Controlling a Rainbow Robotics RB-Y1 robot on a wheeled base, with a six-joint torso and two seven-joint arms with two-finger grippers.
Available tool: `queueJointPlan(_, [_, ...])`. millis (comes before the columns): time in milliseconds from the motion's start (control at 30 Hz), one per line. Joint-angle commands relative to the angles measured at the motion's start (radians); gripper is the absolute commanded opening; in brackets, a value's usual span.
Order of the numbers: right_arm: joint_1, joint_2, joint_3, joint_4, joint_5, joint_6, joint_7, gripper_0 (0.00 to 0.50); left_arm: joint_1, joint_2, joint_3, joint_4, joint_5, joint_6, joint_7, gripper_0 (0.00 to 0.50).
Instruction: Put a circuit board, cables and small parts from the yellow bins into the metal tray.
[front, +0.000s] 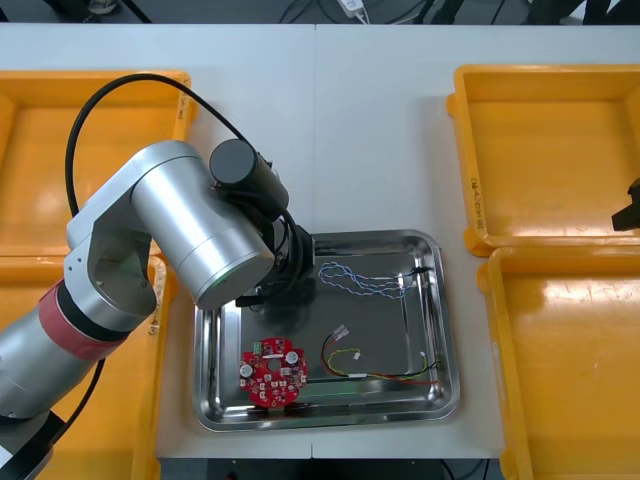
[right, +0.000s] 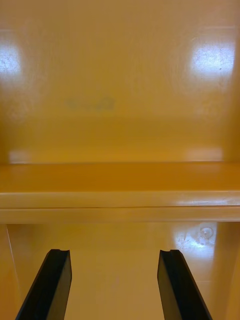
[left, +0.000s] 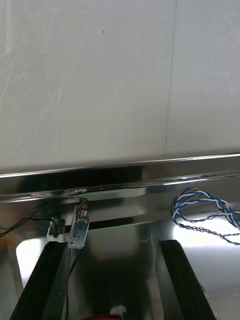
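Tray drop-off, far left corner: the left gripper (left: 112, 245) hangs low inside the tray (left: 120, 172) with its fingers spread and nothing between them. A small metal part (left: 80, 225) lies on the tray floor just beside one finger, and a thin black cable (left: 22, 222) trails off next to it. We judge this a placing step just finished. The next move calls for a straight lift clear of that cable (it could snag).

Our count in the tray:
- one board (front: 272, 375)
- one blue-and-white cable (front: 365, 280)
- one red-and-yellow cable (front: 385, 372)
- the one part

Four bins (front: 545, 150) flank the tray, bare where we can see. The right gripper (right: 112, 252) waits over the right-hand pair, fingers apart and empty.
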Motion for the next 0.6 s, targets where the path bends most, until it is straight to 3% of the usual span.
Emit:
queueJointPlan(33, [0.006, -0.047, -0.036, -0.023, 0.008, 0.006, 0.009, 0.5, -0.042, 0.039, 0.031, -0.048, 0.079, -0.012, 0.065, 0.5])
queueJointPlan(600, [0.006, -0.047, -0.036, -0.023, 0.008, 0.006, 0.009, 0.5, -0.21, 0.243, 0.151, -0.062, 0.381, 0.025, 0.062, 0.5])
